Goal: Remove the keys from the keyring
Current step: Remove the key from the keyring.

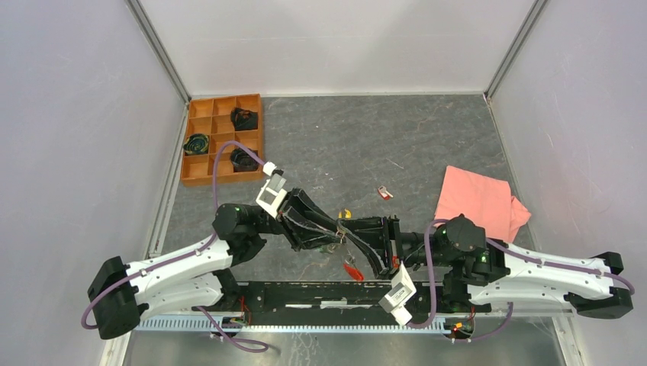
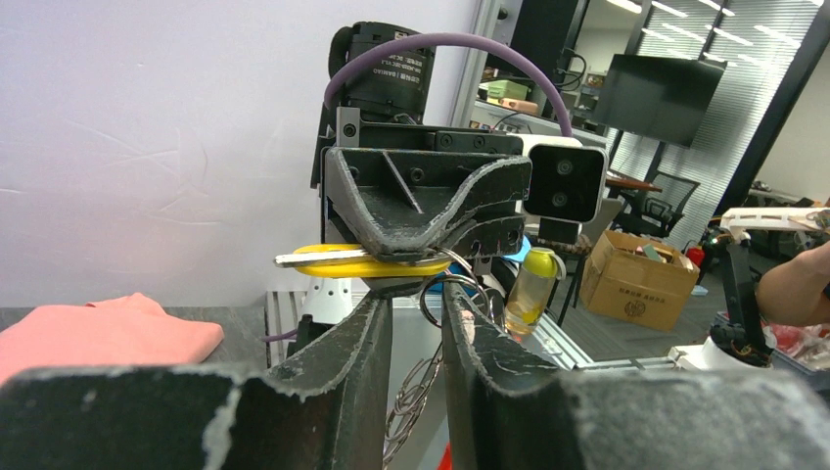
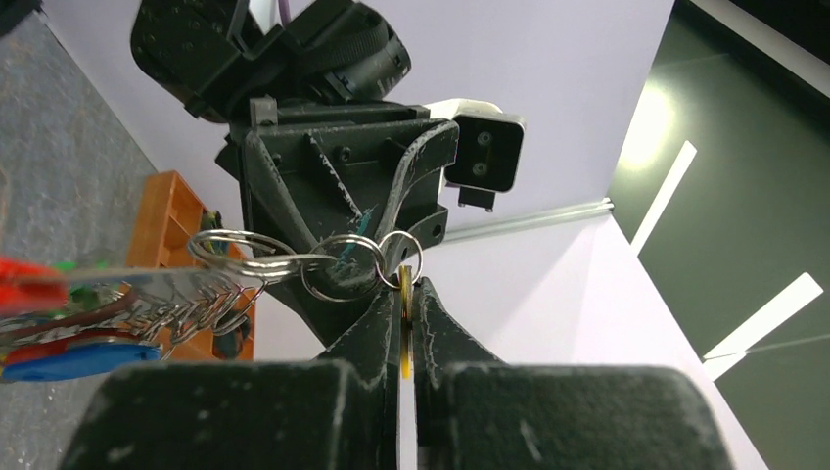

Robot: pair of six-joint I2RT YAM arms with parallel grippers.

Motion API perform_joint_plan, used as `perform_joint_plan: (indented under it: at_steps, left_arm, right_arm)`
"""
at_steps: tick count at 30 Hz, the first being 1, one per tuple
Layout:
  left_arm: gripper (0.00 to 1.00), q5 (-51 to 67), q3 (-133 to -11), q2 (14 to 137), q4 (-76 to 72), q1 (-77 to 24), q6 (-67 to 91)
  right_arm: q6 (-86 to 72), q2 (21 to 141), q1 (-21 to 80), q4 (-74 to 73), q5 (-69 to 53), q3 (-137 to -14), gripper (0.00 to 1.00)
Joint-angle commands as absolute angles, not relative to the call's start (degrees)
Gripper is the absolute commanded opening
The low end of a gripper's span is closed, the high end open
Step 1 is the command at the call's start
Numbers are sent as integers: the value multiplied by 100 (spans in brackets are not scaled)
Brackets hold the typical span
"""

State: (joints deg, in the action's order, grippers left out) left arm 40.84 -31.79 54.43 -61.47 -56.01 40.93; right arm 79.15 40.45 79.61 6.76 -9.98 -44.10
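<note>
The two grippers met nose to nose above the near middle of the table (image 1: 343, 145). The right gripper (image 3: 403, 311) was clenched on the yellow key (image 2: 345, 262), which lay flat between its fingers with the blade sticking out to one side. That key was threaded on the keyring (image 1: 352, 267), which was held up in the air between the arms. Its linked rings (image 3: 294, 260) ran across to the left gripper (image 2: 416, 333), and its red strap hung down below. A blue key (image 3: 69, 357) dangled with the strap. The left fingers (image 2: 364, 338) stood a little apart with a ring in the gap. I cannot tell whether they pinched it.

A small red-and-white item (image 1: 385, 194) lay on the table just beyond the grippers. The cloth (image 1: 477, 200) lay to the right, and the tray (image 1: 200, 122) sat in the far left corner.
</note>
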Motion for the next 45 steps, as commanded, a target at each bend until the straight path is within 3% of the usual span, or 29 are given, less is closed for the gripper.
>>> perform_joint_plan:
  at_steps: [1,14,20,29,45]
  left_arm:
    - [31,3967,-3166,5354,-6457,-5660,4443]
    - [12,3393,-3146,5202,-6063,-5659,4394]
    - [2,2970,-3191,4941,-5158,-5652,4169]
    - [2,2230,-3252,4607,-4082,-5651,3825]
    - [2,1561,-3480,4593,-3340,-5641,3725]
  right_arm:
    - [8319,4050,7994,1062,-380,-4242,0]
    - [8487,4017,8071,1079,-87,-4140,0]
    - [8569,3931,8101,809,156,-4250,0]
    - [8402,3812,8146,-226,281,-4631,0]
    - [8013,3569,8173,-756,88,-4766,1]
